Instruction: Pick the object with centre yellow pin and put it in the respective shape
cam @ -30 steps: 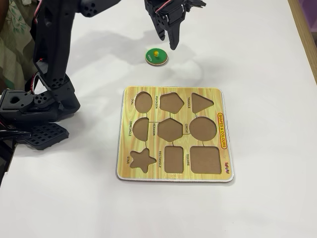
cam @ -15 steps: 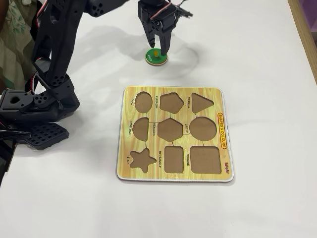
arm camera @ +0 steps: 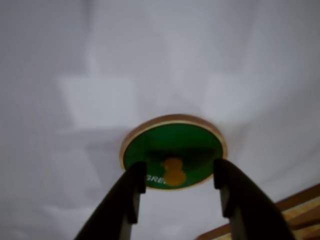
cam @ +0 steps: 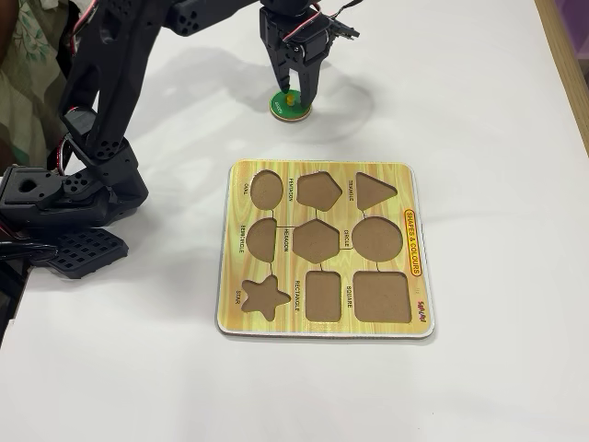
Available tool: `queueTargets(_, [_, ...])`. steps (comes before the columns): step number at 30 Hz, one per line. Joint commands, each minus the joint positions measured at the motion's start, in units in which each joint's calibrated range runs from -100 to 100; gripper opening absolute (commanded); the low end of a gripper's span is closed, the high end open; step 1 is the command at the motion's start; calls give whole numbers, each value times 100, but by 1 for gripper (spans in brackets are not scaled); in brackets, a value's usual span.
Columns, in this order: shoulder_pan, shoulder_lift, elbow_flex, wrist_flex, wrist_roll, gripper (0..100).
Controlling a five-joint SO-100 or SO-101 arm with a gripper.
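Step in hand: the grasp, pre-close. The gripper (cam: 292, 95) is down over the green disc (cam: 290, 107), which lies flat on the white worktop (cam: 479, 120) just beyond the far edge of the puzzle board (cam: 324, 253), apart from it.

Wrist view: both fingers (arm camera: 131, 192) straddle the yellow knob (arm camera: 174, 171) at the disc's (arm camera: 172, 148) middle, one on each side, w/ clear gaps between knob and either finger. So the fingers are open, nothing gripped yet. Knob sits approx. centred between them, maybe a touch nearer the left one in that view. Can't tell if the tips touch the disc face or hang just above it.

Next move, as I judge it: close on the knob squarely. It's small and round, so an off-centre pinch could squirt it sideways or tip the disc. If the tips are too high they'd catch only the knob's top; a slight drop first may help. Then lift straight up and carry over the board's far row to the round cut-out labelled CIRCLE (cam: 377, 238), right-hand end of the middle row in the fixed view, beside the hexagon hole (cam: 317, 240). All cut-outs on the board look empty. Avoid the oval cut-out (cam: 267, 188) at the far-left corner and the semicircle cut-out (cam: 262, 239). Disc must come down level to seat.
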Motion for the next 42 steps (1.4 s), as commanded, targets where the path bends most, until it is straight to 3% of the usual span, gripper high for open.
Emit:
queueTargets(1, [82, 43, -495, -44, -24, 16])
queueTargets(42, [-104, 9, 198, -26, -19, 16])
